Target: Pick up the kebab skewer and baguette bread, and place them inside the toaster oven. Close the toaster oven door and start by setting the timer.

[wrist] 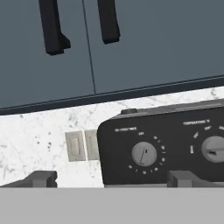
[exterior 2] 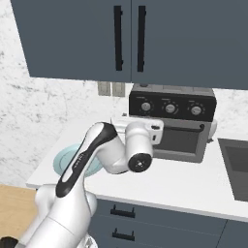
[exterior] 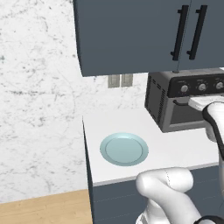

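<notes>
The toaster oven stands on the counter under the dark blue cabinets, also in the left base view. Its glass toaster oven door is upright and shut, with the black bar handle across its top. My gripper hangs open just in front of the oven's upper left corner, nothing between its fingertips. Straight ahead of it is the black knob panel, with the left knob between the fingertips and a second knob to the right. The kebab skewer and the baguette bread are out of view.
A pale blue plate lies bare on the white counter left of the oven. A sink is set in at the right. Wall outlets sit behind the oven, and cabinet handles hang overhead.
</notes>
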{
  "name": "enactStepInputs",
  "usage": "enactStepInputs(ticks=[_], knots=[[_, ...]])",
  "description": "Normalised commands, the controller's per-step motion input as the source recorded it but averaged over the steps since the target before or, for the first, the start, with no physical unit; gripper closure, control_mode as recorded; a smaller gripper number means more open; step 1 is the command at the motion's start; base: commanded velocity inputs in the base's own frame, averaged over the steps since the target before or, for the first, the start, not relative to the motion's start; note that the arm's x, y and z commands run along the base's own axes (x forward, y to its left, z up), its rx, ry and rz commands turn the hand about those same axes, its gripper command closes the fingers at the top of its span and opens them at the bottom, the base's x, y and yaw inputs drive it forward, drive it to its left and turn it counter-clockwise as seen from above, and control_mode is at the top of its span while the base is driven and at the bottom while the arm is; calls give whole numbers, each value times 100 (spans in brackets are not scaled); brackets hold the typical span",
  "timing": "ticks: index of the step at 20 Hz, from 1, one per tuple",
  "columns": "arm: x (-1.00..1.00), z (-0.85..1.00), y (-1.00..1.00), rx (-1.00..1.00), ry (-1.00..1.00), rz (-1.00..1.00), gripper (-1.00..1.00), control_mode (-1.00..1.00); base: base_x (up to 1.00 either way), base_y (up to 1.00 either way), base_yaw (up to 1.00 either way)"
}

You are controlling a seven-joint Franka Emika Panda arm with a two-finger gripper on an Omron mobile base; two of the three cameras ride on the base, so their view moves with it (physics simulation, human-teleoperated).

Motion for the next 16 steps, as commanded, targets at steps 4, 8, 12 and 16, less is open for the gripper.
enactStepInputs(ticks=[4,8,12,16], knots=[[34,0,0,0,3,-12,-100,-100,0,0,0],[32,-3,-1,0,5,-5,-100,-100,0,0,0],[34,-10,-9,0,5,0,-100,-100,0,0,0],[28,-4,-21,0,4,0,-100,-100,0,0,0]])
